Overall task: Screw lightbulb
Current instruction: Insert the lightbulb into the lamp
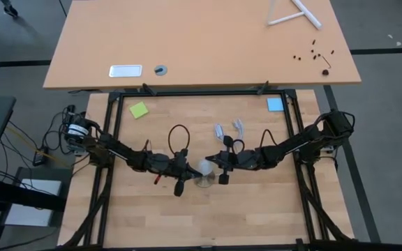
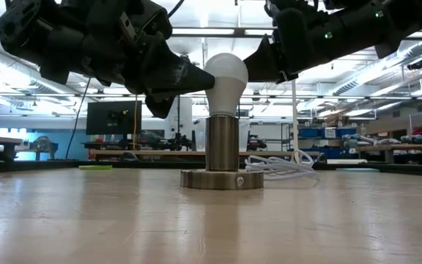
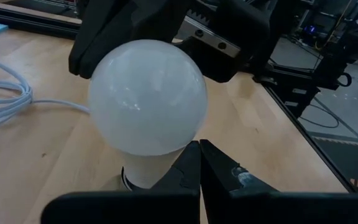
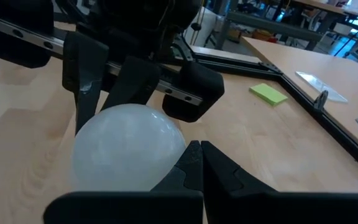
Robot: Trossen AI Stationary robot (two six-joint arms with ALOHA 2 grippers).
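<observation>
The white frosted lightbulb (image 2: 226, 73) stands upright with its narrow end down in a metal socket (image 2: 222, 147). The socket's round base (image 2: 222, 180) rests on the wooden table near the middle. My left gripper (image 3: 199, 168) is shut and reaches in level from the table's left to the bulb's round part. My right gripper (image 4: 201, 165) is also shut and reaches in from the table's right to the opposite side. In the high view the bulb (image 1: 205, 169) sits between the two fingertips. The bulb's screw end is hidden inside the socket. My left gripper lies with its shut fingertips (image 2: 200, 78) against the left side of the bulb's round part (image 3: 188, 140), coming nearly level from the table's left. The bulb stays upright in the socket. My right gripper lies with its shut fingertips (image 2: 258, 64) against the right side of the bulb's round part (image 4: 176, 155), coming nearly level from the table's right. Whether each tip truly presses the glass cannot be told.
A coiled white cord (image 2: 280, 165) lies behind the socket toward the far side. A green note (image 1: 139, 109) and a blue note (image 1: 275, 104) lie at the far corners. A black frame (image 1: 201, 91) borders the table, and bare wood lies near the front edge.
</observation>
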